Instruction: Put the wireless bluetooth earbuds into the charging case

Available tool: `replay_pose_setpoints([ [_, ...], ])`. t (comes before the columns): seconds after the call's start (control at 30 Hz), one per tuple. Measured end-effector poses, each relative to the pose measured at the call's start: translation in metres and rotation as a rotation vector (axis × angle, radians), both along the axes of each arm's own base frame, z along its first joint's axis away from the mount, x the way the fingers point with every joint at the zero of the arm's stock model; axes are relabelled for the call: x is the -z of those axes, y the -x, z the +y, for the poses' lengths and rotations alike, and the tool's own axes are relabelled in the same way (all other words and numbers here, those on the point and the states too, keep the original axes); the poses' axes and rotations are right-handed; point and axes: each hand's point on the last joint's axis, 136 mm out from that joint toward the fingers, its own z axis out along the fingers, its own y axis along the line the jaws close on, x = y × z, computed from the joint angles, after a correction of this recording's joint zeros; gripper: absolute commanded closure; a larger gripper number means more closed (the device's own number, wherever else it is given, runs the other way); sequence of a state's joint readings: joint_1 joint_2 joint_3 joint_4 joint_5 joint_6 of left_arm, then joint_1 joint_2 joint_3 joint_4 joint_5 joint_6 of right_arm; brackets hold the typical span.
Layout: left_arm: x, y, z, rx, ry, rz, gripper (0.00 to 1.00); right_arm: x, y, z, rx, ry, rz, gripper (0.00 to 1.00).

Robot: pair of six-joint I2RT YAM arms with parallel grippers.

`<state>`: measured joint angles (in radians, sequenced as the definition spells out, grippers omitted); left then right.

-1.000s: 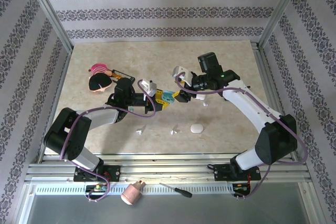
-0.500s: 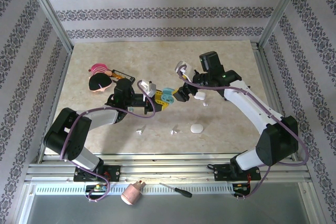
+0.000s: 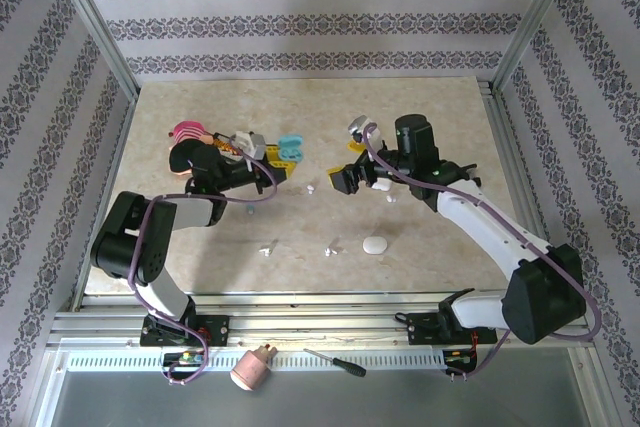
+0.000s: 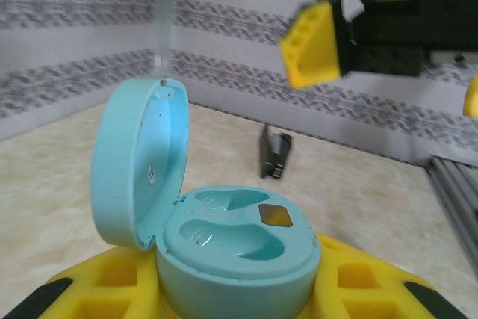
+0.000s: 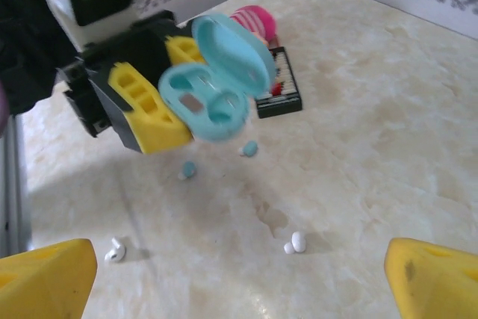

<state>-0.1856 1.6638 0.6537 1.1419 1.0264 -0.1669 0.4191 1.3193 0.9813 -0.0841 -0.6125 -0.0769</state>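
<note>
The pale blue-green charging case sits lid-up between my left gripper's yellow pads, and both its wells are empty. From above, the left gripper holds the case off the table at the back left. My right gripper hovers apart from it, to its right. Its jaws stand wide open with nothing between them. On the table below lie wireless bluetooth earbuds: two pale blue ones and white ones.
A white oval case lies near the front, with small white buds to its left. A pink and black object and a flat black item sit at the back left. Metal frame posts bound the table.
My left gripper has carried the blue-green case back and to the left, away from the right gripper. The right gripper has opened wide and stayed about where it was.
</note>
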Motion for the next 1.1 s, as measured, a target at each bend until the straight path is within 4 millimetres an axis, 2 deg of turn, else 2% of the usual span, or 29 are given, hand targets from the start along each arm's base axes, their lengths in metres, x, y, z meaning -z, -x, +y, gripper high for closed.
replay_pose_setpoints([
  [0.07, -0.002, -0.010, 0.015, -0.052, 0.010, -0.005, 0.75, 0.006, -0.006, 0.003, 0.044, 0.001, 0.005, 0.04],
  [0.23, -0.008, -0.029, 0.048, -0.164, 0.020, -0.029, 0.74, 0.028, -0.004, 0.033, 0.071, 0.020, 0.013, 0.12],
  [0.33, -0.009, -0.039, 0.068, -0.230, 0.022, -0.037, 0.74, 0.049, -0.006, 0.054, 0.091, 0.034, 0.045, 0.18],
  [0.43, -0.010, -0.047, 0.089, -0.292, 0.024, -0.047, 0.74, 0.079, -0.013, 0.072, 0.134, 0.054, 0.122, 0.24],
  [0.6, -0.013, -0.054, 0.115, -0.360, 0.025, -0.064, 0.74, 0.116, -0.034, 0.103, 0.201, 0.071, 0.250, 0.41],
  [0.7, -0.013, -0.055, 0.125, -0.385, 0.025, -0.069, 0.74, 0.127, -0.049, 0.121, 0.242, 0.033, 0.341, 0.45],
  [0.9, -0.011, -0.054, 0.131, -0.397, 0.026, -0.074, 0.74, 0.144, -0.077, 0.159, 0.276, -0.055, 0.528, 0.48],
  [1.0, -0.012, -0.052, 0.130, -0.395, 0.027, -0.081, 0.74, 0.161, -0.083, 0.173, 0.278, -0.075, 0.617, 0.50],
  [1.1, -0.012, -0.050, 0.132, -0.396, 0.029, -0.088, 0.75, 0.183, -0.085, 0.182, 0.287, -0.071, 0.694, 0.56],
])
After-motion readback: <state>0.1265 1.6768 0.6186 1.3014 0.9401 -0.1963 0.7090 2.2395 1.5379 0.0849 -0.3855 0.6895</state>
